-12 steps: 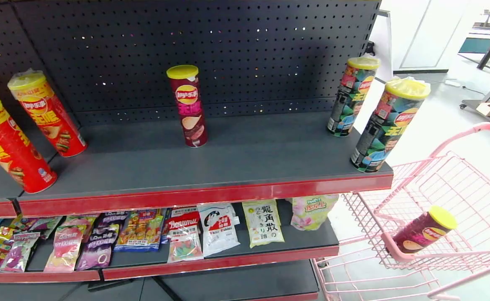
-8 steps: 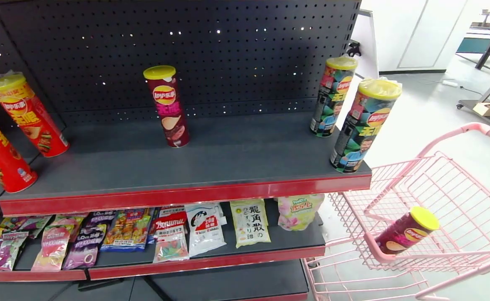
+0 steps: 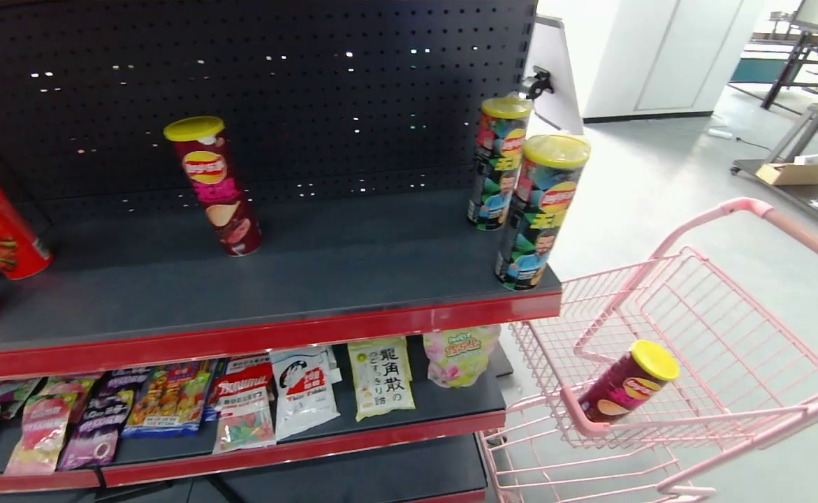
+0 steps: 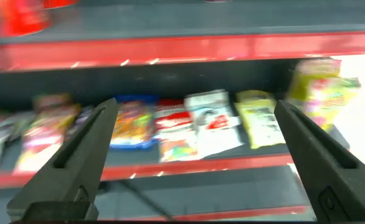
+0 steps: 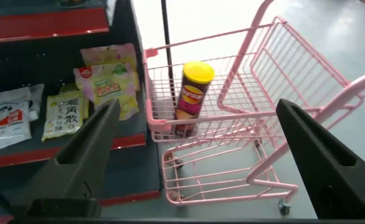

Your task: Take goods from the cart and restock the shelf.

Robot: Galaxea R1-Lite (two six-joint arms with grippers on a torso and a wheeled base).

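Your right gripper (image 5: 197, 104) hangs spread wide and empty, facing the pink cart (image 3: 751, 205), likely lined up for a grab. The maroon chip can (image 3: 629, 381) rests in the cart's corner nearest the shelf (image 3: 346, 265), at 4 o'clock from the shelf's front edge. It sits well beyond those fingers, centred between them. Your left gripper (image 4: 195, 104), equally spread and empty, faces the lower snack bags (image 4: 204, 121).

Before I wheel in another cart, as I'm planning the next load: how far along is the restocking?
Done: one maroon can stands on the shelf, apart from two dark cans at its right end. In hand: nothing; left gripper and right gripper show jaws open, empty. Left: a matching can sits in the cart, not yet picked up.
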